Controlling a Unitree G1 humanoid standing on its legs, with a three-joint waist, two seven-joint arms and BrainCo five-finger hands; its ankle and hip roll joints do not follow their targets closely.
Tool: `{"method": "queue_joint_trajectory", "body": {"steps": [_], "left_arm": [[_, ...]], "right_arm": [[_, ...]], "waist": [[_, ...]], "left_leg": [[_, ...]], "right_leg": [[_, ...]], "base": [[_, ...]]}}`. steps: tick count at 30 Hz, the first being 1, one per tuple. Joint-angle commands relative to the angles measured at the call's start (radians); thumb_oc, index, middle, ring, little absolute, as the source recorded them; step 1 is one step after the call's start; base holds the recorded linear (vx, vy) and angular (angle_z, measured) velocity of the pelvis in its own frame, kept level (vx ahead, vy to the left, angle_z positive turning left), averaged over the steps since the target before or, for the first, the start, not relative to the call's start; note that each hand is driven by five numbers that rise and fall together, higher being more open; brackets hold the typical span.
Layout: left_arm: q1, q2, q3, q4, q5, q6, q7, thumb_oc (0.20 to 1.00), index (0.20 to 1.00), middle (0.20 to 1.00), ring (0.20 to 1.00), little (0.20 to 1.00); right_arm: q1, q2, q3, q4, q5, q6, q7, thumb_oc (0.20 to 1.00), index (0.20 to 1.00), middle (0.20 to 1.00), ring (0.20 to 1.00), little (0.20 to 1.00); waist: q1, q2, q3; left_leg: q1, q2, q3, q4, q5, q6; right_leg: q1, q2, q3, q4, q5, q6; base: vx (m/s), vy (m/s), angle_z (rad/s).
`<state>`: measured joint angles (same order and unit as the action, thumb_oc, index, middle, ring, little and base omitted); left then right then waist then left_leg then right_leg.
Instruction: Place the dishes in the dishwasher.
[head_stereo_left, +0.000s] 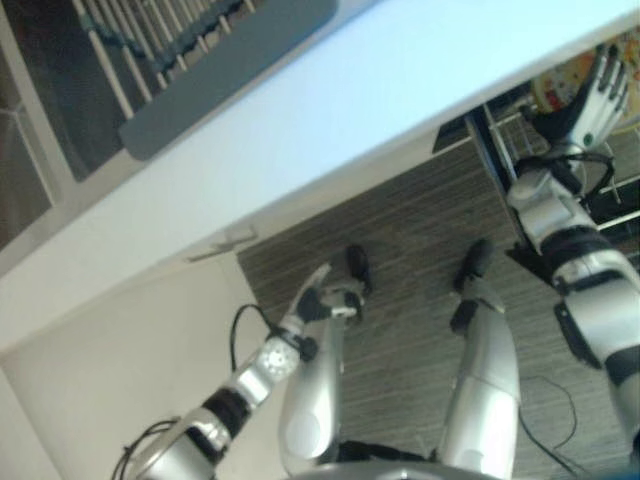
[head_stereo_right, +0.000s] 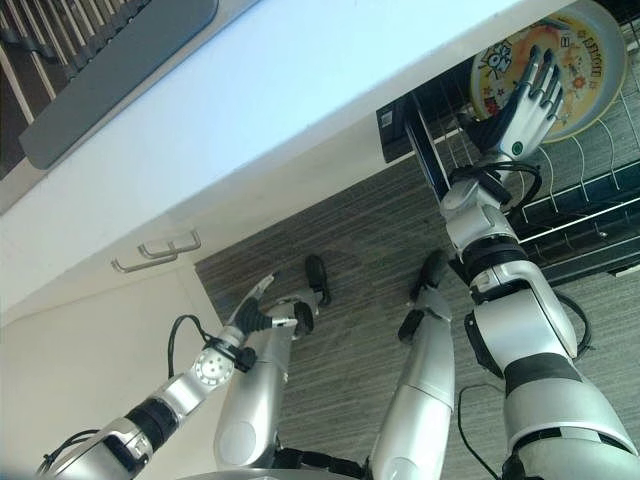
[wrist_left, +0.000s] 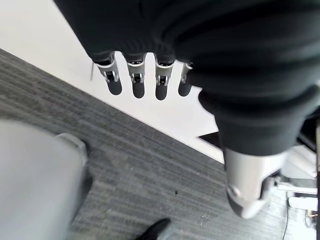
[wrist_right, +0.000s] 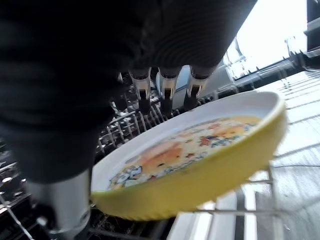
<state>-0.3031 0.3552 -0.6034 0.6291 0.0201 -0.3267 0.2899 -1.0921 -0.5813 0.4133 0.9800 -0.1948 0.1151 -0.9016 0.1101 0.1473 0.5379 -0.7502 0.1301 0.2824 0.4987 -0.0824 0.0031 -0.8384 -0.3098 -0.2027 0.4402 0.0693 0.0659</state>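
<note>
A yellow-rimmed plate (head_stereo_right: 585, 55) with a cartoon print lies face up on the wires of the dishwasher rack (head_stereo_right: 590, 195), under the counter at the right. My right hand (head_stereo_right: 520, 115) is raised over the plate's face, open, its fingers straight and spread. In the right wrist view those fingers (wrist_right: 165, 95) reach over the plate (wrist_right: 200, 165), and I cannot tell whether they touch it. My left hand (head_stereo_right: 255, 310) hangs low by the white cabinet, open and empty, with its fingers (wrist_left: 135, 82) straight.
A white counter (head_stereo_right: 300, 120) runs across above the dishwasher. A grey drying rack (head_stereo_left: 220, 60) with white bars sits on it at the left. The white cabinet door (head_stereo_left: 120, 350) has a metal handle (head_stereo_right: 155, 255). Grey striped floor lies below.
</note>
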Motion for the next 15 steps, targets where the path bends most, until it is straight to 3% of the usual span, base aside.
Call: {"method": "queue_joint_trajectory", "body": {"steps": [1,4,7,11,15], "left_arm": [[0.034,0.001,-0.012,-0.03,-0.018,0.01,-0.037,1.0,1.0,1.0,1.0,1.0],[0.0,-0.016,0.021,0.001,-0.039,0.046,-0.058,1.0,1.0,1.0,1.0,1.0],[-0.025,-0.031,0.044,0.019,-0.066,0.097,-0.064,1.0,1.0,1.0,1.0,1.0],[-0.066,-0.045,0.068,0.046,-0.097,0.176,-0.08,1.0,1.0,1.0,1.0,1.0],[-0.099,-0.046,0.097,0.067,-0.125,0.275,-0.102,1.0,1.0,1.0,1.0,1.0]], "right_arm": [[0.03,-0.017,0.019,-0.09,0.179,-0.125,0.016,1.0,1.0,1.0,1.0,1.0],[0.076,0.047,-0.069,-0.14,0.461,-0.295,0.031,1.0,1.0,1.0,1.0,1.0],[0.145,0.112,-0.164,-0.21,0.58,-0.409,0.07,1.0,1.0,1.0,1.0,1.0],[0.22,0.18,-0.213,-0.291,0.707,-0.406,0.183,1.0,1.0,1.0,1.0,1.0],[0.283,0.195,-0.192,-0.354,0.633,-0.349,0.204,1.0,1.0,1.0,1.0,1.0]], "waist": [[-0.019,0.073,-0.018],[-0.042,0.058,-0.018],[-0.073,0.039,-0.018],[-0.116,0.016,-0.018],[-0.151,-0.016,-0.018]], "left_leg": [[0.027,-0.013,-0.035,-0.191,0.056,-0.029],[0.058,-0.008,-0.022,-0.21,0.062,-0.032],[0.107,-0.005,-0.006,-0.228,0.064,-0.037],[0.194,0.006,0.021,-0.241,0.059,-0.039],[0.303,0.023,0.045,-0.241,0.045,-0.041]], "right_leg": [[0.013,0.037,-0.007,0.241,-0.259,0.033],[0.037,0.056,0.006,0.219,-0.256,0.032],[0.076,0.073,0.022,0.192,-0.252,0.037],[0.146,0.076,0.036,0.162,-0.246,0.042],[0.253,0.067,0.043,0.118,-0.235,0.05]], "base": [[-0.05,0.047,-0.05],[-0.03,0.054,-0.07],[-0.02,0.063,-0.07],[-0.01,0.055,-0.12],[0.0,0.014,-0.18]]}}
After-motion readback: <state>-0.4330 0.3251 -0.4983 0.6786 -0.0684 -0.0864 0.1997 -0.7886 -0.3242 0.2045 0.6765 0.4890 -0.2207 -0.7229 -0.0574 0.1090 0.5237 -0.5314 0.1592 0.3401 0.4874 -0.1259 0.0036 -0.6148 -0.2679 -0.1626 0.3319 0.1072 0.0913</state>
